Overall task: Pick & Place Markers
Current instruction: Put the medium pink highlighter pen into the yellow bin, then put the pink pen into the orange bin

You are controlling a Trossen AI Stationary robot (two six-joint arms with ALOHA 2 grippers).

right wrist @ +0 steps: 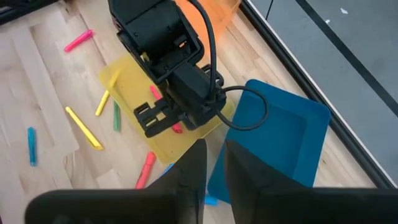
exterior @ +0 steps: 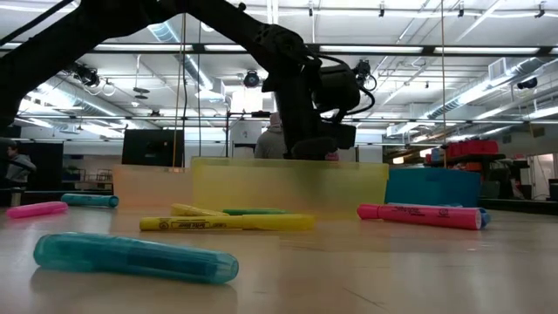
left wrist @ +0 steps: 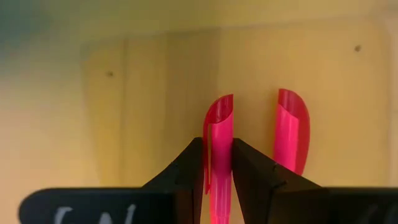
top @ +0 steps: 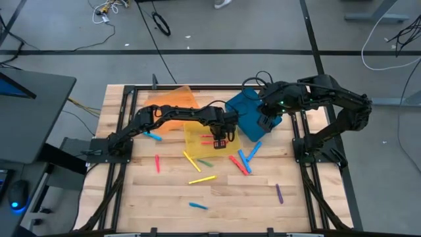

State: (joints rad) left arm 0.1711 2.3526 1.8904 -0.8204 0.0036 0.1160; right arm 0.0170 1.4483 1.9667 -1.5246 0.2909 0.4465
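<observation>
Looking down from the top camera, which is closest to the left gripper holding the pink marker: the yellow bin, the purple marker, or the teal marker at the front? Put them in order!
Measured from the left gripper, which is shut on a pink marker:
1. Yellow bin - right beneath the gripper, mid-table.
2. Teal marker - near the table's front edge.
3. Purple marker - far off toward the right arm's side.

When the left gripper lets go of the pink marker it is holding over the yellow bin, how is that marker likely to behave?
The pink marker looks rigid: it stands straight between the left gripper's fingers. Its round barrel would probably roll a little, though the yellow bin's walls should contain it. It seems light and may knock the second pink marker already there.
</observation>
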